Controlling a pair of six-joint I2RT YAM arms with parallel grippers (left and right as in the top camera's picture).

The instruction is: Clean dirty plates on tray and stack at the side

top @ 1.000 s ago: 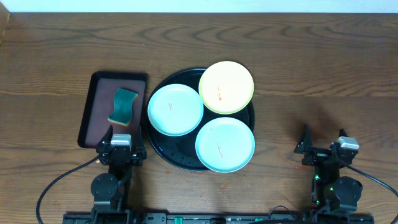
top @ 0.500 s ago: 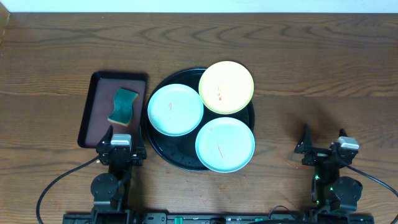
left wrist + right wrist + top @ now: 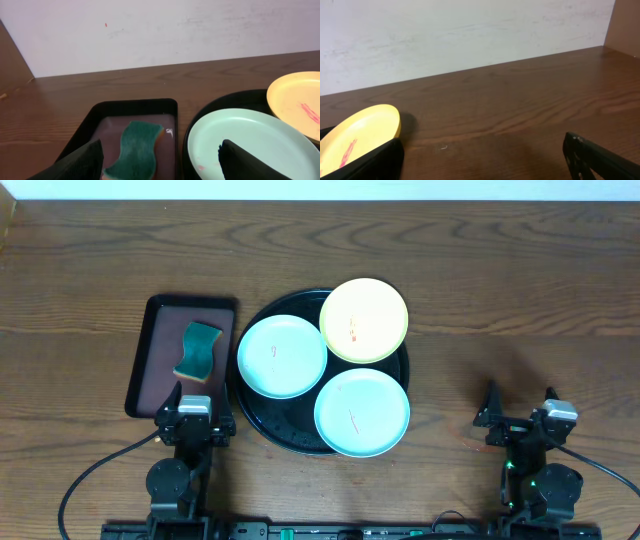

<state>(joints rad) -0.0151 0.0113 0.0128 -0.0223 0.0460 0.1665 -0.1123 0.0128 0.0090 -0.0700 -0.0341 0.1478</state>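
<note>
Left pincer [image 3: 196,418] and right pincer [image 3: 520,416]: both released, my fingers spread wide. Just ahead of the left one, a green sponge [image 3: 198,349] lies in the brown tray [image 3: 150,350]. Ahead to its right the black tray [image 3: 290,438] carries the nearer aqua plate [image 3: 362,412], the second aqua plate [image 3: 282,356] and, farthest, the yellow plate [image 3: 364,319], each red-smeared, all well left of my right pincer across bare tabletop [image 3: 450,380].
</note>
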